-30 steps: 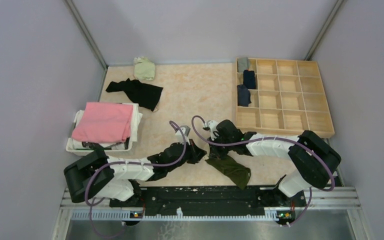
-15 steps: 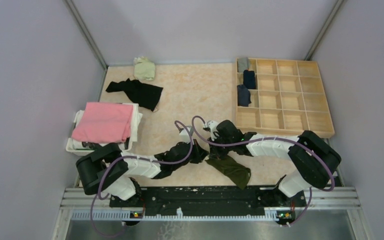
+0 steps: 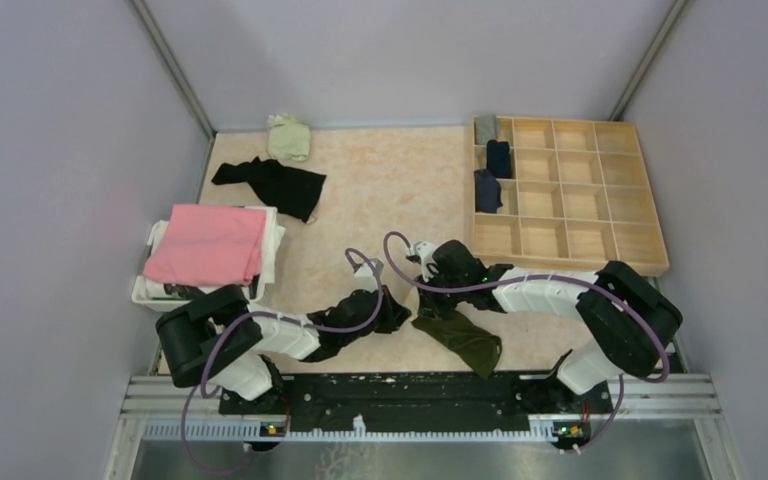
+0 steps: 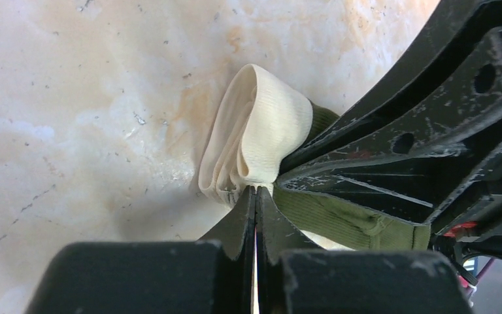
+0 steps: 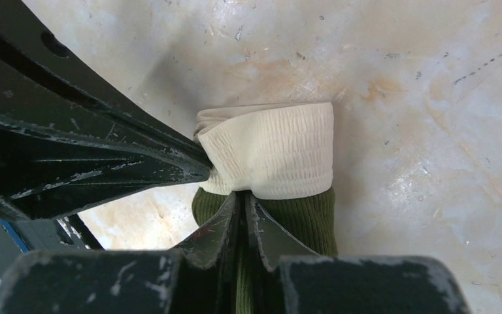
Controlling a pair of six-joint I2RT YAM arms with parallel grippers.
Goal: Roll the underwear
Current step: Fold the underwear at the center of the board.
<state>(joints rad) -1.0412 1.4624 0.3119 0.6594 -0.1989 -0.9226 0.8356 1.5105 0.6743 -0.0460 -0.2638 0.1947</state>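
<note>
Pinching the cream waistband [image 4: 255, 131] of the olive underwear [image 5: 307, 216], both pincers are clenching on it. The left pincer [image 4: 256, 195] is gripping one folded edge and the right pincer [image 5: 242, 199] is biting just beside it, tips nearly touching. The rest of the underwear is trailing under and behind the right pincer on the table [image 4: 72, 98]. Meeting there is probably holding the waistband doubled so rolling can start from it.

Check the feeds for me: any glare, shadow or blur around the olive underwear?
Top external: even light and sharp, but the pinch point on the olive underwear is covered. Left wrist: cream waistband sharp, a soft shadow beside it, the left end effector dark and close to the lens. Right wrist: waistband crisp, mild sheen on the table, the right end effector in shadow.
</note>
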